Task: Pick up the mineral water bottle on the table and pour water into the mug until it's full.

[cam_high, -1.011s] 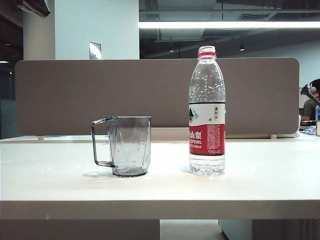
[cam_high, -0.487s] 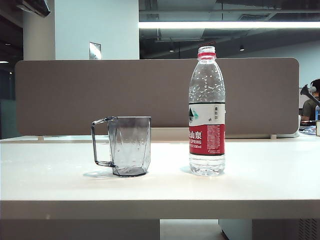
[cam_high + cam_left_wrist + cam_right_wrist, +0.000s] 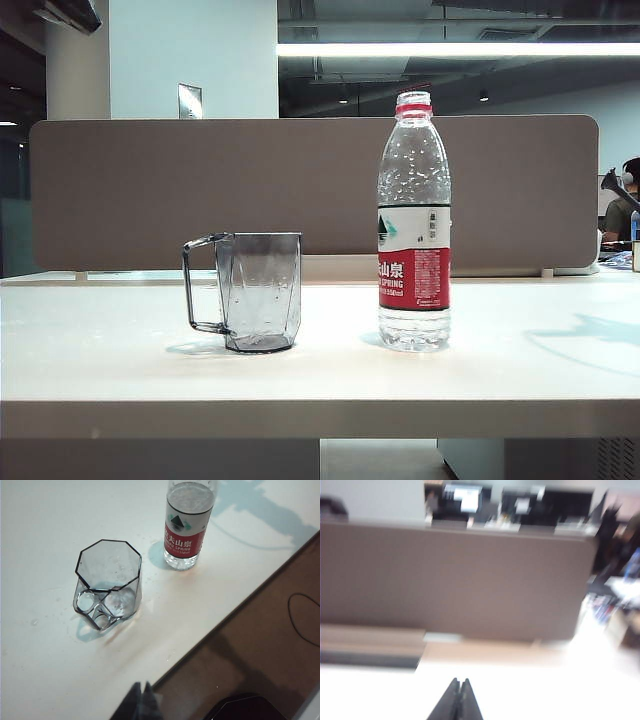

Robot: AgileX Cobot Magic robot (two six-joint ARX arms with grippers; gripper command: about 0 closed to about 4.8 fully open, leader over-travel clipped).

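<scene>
The mineral water bottle [image 3: 414, 220] stands upright on the white table [image 3: 120, 370], its cap off, to the right of the smoky grey mug [image 3: 258, 292], whose handle points left. Neither gripper shows in the exterior view. The left wrist view looks down on the mug [image 3: 107, 582] and the bottle [image 3: 187, 530]; my left gripper [image 3: 141, 686] hangs shut and empty near the table's edge, well short of both. My right gripper [image 3: 459, 681] is shut and empty over the bright table top, facing the divider; mug and bottle are outside that blurred view.
A grey-brown divider panel [image 3: 150, 190] runs along the table's back edge. An arm's shadow [image 3: 590, 335] lies on the table at the right. Past the table's edge in the left wrist view lies a brown surface [image 3: 260, 630] with a thin cable loop.
A shadow has spread over the table's right side in the exterior view. Mug and bottle have not moved.
</scene>
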